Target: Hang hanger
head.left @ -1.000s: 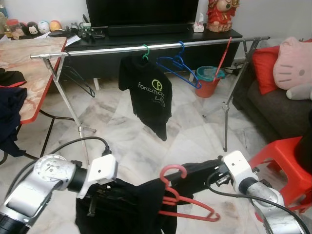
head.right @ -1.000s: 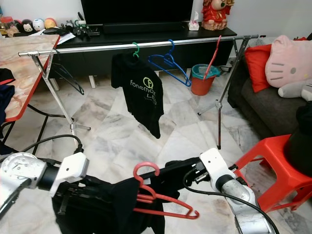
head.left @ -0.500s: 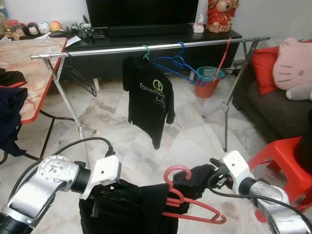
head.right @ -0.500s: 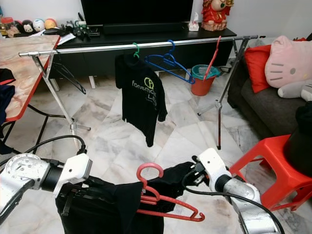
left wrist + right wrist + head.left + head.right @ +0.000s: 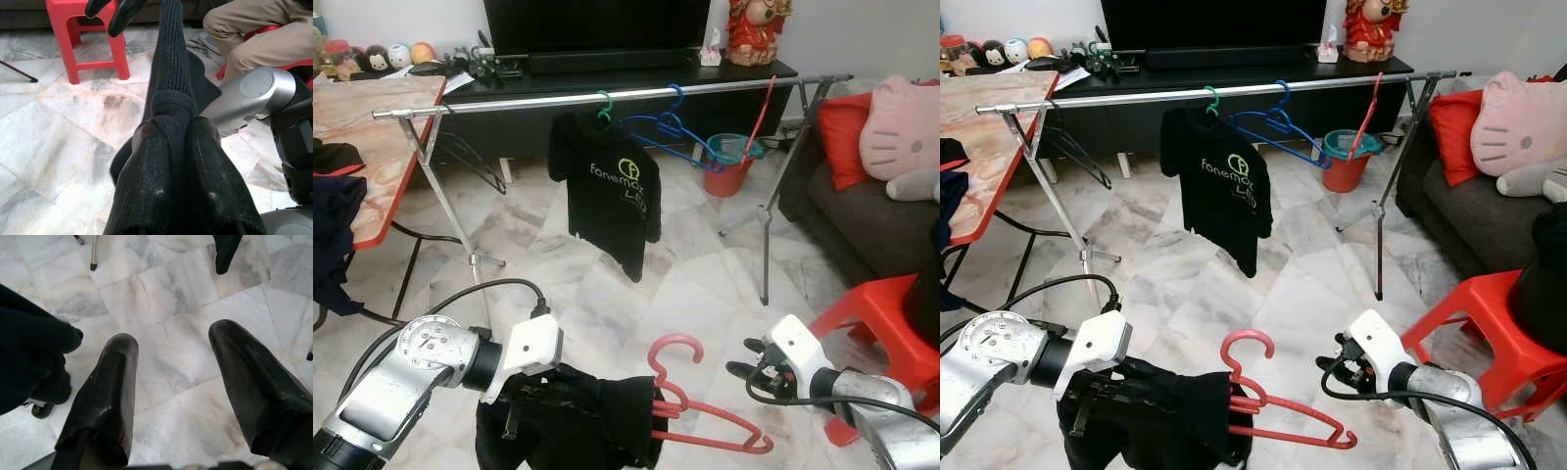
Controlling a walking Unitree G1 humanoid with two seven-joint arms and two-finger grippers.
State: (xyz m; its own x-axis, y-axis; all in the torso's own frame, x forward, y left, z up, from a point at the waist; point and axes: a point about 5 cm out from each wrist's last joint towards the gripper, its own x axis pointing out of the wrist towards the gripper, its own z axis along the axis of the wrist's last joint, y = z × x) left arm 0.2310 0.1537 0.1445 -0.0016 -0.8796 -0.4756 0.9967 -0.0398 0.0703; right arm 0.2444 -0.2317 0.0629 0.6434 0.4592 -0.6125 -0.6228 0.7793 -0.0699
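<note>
Left end effector (image 5: 176,147) pinching black garment (image 5: 578,421), red hanger (image 5: 690,411)

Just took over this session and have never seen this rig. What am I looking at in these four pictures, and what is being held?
This is a humanoid robot with two silver arms. The two wide pictures come from its head camera; the two close ones from its wrists. The left gripper is shut on a black knitted garment carrying a red plastic hanger. The right gripper is open over the marble floor, holding nothing. Ahead stands a long metal clothes rail bearing a black printed T-shirt and a blue hanger.
</note>
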